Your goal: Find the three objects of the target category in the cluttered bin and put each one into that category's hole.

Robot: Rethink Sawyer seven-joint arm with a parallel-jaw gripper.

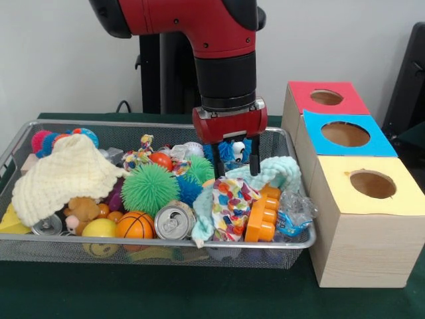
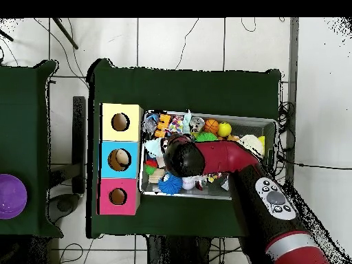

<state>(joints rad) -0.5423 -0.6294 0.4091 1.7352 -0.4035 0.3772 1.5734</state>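
The wire mesh bin [image 1: 26, 247] holds a heap of toys. A floppy speckled cloth [image 1: 232, 203] lies at its front right, against a mint cloth [image 1: 269, 173]. A knotted rope toy [image 1: 139, 157] lies at the back middle. My gripper [image 1: 236, 165] hangs over the bin's back right, just behind the speckled cloth, with its fingers [image 1: 254, 159] apart and nothing held. A small black and white toy shows behind them. The yellow-topped box's hole [image 1: 372, 184] is right of the bin. In the overhead view the arm hides the gripper; the cloth [image 2: 177, 124] and yellow hole [image 2: 120, 122] show.
A blue-topped box [image 1: 345, 134] and a red-topped box [image 1: 326, 98] stand behind the yellow one. The bin also holds a pale-yellow cloth [image 1: 63, 176], a green spiky ball [image 1: 149, 188], a can [image 1: 174, 221], a small basketball [image 1: 135, 226] and an orange plastic toy [image 1: 262, 216].
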